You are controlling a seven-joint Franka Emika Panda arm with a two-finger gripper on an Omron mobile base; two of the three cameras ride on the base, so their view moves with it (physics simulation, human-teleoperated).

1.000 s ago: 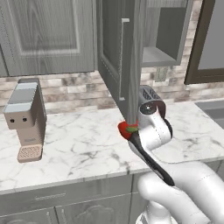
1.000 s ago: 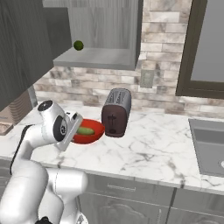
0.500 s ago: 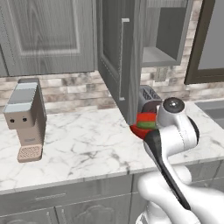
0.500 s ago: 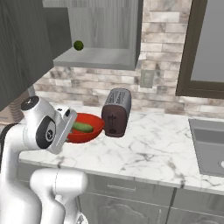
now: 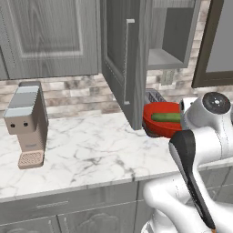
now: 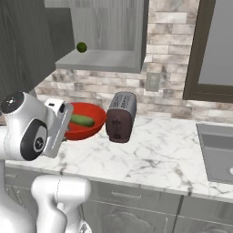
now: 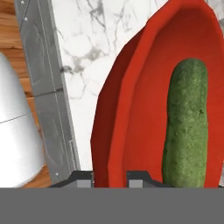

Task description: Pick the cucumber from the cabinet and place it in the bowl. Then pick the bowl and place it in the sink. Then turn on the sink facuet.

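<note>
My gripper is shut on the near rim of the red bowl, one dark fingertip on each side of the wall. The dark green cucumber lies inside the bowl along its length. In the left base view the bowl hangs a little above the marble counter, right of the open cabinet door, with the cucumber in it. In the right base view the bowl with the cucumber sits at my hand, left of the toaster. The sink lies at the far right.
A dark toaster stands just right of the bowl. A beige coffee machine stands at the counter's left. A small round green fruit rests on the cabinet shelf. Bare marble lies between toaster and sink.
The bowl, held with the cucumber in it, has risen off the counter and shifted toward the right. My arm's elbow has swung with it. The base stayed put.
</note>
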